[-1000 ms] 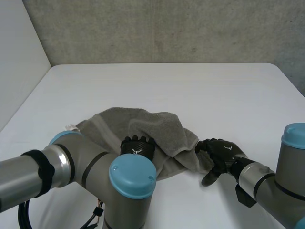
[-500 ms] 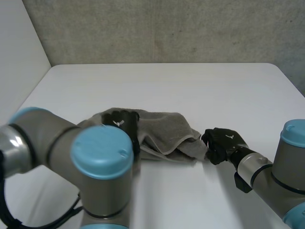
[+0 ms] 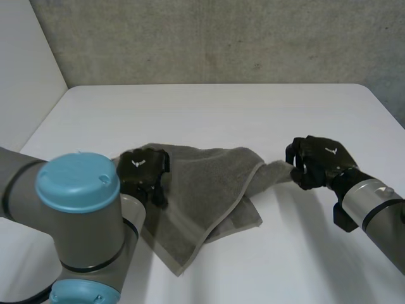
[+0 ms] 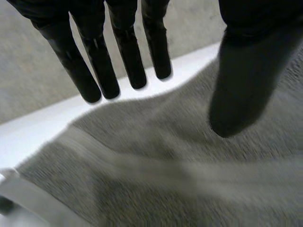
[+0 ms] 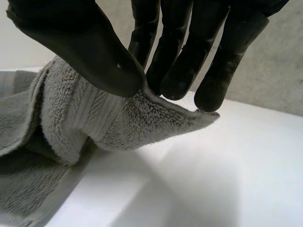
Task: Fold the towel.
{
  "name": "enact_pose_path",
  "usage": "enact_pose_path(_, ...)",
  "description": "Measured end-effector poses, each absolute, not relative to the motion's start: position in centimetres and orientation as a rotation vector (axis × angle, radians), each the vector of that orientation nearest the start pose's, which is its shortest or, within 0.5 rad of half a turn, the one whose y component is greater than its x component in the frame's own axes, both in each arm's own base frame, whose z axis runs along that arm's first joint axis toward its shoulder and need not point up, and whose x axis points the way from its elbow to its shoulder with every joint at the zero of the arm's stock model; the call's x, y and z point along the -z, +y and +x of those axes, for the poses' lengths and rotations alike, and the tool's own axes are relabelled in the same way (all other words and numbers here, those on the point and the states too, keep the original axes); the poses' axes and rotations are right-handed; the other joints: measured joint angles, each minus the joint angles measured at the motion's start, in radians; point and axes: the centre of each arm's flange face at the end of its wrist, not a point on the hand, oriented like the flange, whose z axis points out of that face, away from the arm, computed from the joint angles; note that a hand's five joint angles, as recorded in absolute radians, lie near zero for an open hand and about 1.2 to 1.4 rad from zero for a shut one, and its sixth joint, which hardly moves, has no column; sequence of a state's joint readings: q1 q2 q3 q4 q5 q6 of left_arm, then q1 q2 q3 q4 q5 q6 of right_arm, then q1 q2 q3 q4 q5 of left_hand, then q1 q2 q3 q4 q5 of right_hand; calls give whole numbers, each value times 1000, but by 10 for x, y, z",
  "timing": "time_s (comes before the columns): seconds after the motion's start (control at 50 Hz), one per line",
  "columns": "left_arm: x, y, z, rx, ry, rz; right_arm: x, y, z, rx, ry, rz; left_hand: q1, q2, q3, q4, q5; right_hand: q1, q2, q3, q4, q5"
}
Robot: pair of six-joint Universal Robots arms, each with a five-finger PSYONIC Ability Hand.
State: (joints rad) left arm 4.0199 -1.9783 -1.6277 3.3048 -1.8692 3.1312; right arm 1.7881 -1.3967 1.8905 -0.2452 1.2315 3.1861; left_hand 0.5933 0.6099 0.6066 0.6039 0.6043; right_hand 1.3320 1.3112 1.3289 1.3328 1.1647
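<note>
The right hand (image 3: pixel 318 162) is pinching a towel (image 3: pixel 205 190) corner, likely to pull it flat; the left hand (image 3: pixel 143 171), fingers (image 4: pixel 125 56) straight, is seemingly anchoring the other side.

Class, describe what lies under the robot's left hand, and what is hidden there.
The towel lies under the left hand, whose fingers are straight. The table below that spot is covered by the cloth.

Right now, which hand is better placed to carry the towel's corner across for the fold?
The right hand: its thumb and fingers pinch a corner of the towel. The left hand is open over the towel's opposite side, gripping nothing.
</note>
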Motion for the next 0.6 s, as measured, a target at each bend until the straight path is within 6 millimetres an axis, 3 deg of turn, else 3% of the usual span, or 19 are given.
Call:
enact_pose_path(0.06, -164, -193, -303, 1937, 2624, 652, -180, -250, 222, 1588, 2143, -479, -274, -284, -293, -288, -298, 0, 0, 0, 0, 0)
enact_pose_path(0.1, -162, -188, -306, 1930, 2633, 675, -176, -250, 222, 1574, 2151, -483, -305, -324, -328, -319, -344, 0, 0, 0, 0, 0)
enact_pose_path(0.34, -158, -144, -332, 1971, 2761, 743, -165, -249, 222, 1536, 2184, -488, -312, -332, -341, -322, -361, 0, 0, 0, 0, 0)
enact_pose_path(0.6, -117, -142, -363, 1928, 2751, 750, -157, -245, 223, 1503, 2205, -493, -307, -320, -326, -319, -317, 0, 1, 0, 0, 0)
